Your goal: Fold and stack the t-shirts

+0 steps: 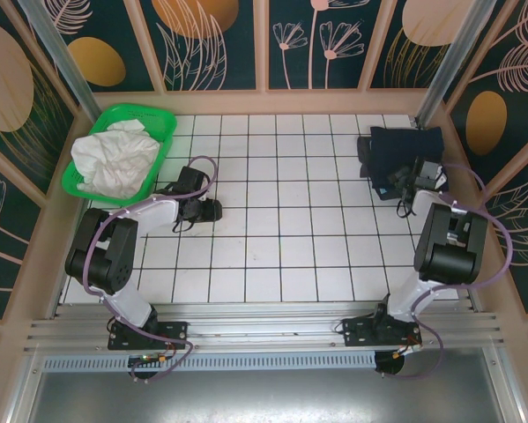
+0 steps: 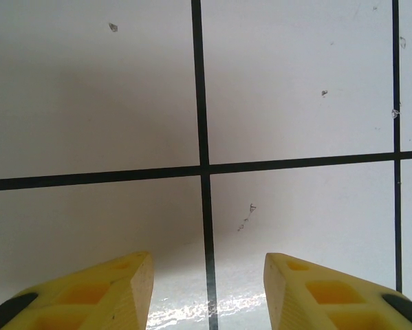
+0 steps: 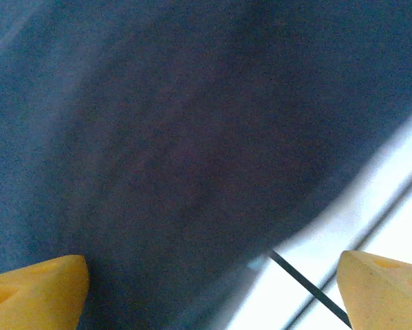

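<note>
Dark navy t-shirt (image 1: 403, 148) lies folded flat on the white gridded table (image 1: 281, 256), well to the right of the green basket (image 1: 162, 130), which holds pale crumpled cloth (image 1: 114, 160). Right gripper (image 3: 212, 260) is far right of the basket, low over the shirt's near edge, its fingers wide apart and gripping nothing, with navy fabric and a strip of tile beneath them. Left gripper (image 2: 209, 261) sits just right of the basket over bare tile at a grid-line crossing, jaws parted and empty, nothing blocking it.
</note>
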Robot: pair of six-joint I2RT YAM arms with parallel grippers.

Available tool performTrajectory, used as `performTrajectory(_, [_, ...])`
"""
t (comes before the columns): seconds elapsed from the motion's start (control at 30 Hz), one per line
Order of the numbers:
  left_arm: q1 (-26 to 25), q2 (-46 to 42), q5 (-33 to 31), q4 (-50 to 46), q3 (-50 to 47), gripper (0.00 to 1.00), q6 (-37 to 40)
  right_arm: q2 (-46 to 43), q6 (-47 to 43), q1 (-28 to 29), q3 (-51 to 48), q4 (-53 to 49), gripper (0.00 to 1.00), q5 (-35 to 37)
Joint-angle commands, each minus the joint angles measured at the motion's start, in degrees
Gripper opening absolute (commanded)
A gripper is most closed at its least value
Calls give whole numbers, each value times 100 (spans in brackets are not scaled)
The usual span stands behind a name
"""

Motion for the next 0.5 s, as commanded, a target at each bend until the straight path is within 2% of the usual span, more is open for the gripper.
performTrajectory(0.0, [11,-65,10,52,-37,46,-34,640,210,2,431,780,88,-655])
performTrajectory(0.07, [10,-36,27,47,-10,46,-26,944,316,10,656,865,84,-735])
performTrajectory(0.2, [8,49,28,25,86,46,-34,1337,800,41,863,1207,81,-841])
performTrajectory(0.33, [11,37,42,-17,126,46,-34,1928,958,73,1470,1392,75,-1087])
performTrajectory(0.47, [6,-12,49,-11,119,46,-48,2490,588,207,2474,764,75,-1271])
